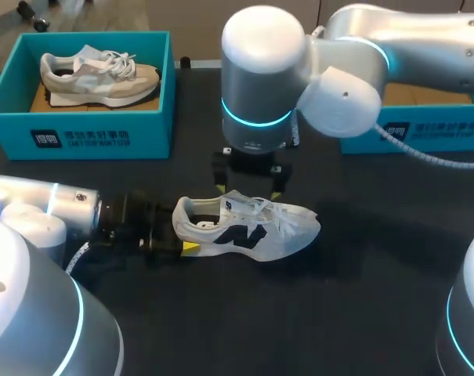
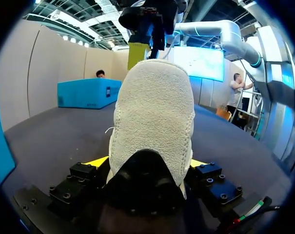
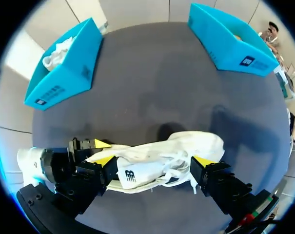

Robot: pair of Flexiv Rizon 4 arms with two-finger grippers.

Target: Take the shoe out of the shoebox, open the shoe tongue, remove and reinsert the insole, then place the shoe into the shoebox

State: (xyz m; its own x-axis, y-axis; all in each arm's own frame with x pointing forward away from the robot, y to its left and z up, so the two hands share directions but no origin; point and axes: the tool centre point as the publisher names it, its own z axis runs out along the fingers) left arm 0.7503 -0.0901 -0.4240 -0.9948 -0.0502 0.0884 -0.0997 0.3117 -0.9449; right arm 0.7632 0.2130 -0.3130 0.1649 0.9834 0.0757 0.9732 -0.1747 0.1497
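Clamping the heel of the white mesh sneaker (image 1: 248, 231) from nine o'clock, your left gripper (image 2: 146, 163) seemingly steadies it so your right gripper (image 3: 153, 160), spread open at twelve o'clock, can lift the tongue.

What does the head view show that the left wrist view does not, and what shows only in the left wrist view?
Only the head view: a beige shoe lying in the teal shoebox, and the white shoe from the side, with its dark logo.
Only the left wrist view: the white shoe's heel seen straight on, with yellow fingertips pressed against it on both sides.
Both: the white shoe on the table, the left claw at its heel, and the right claw above its laces.
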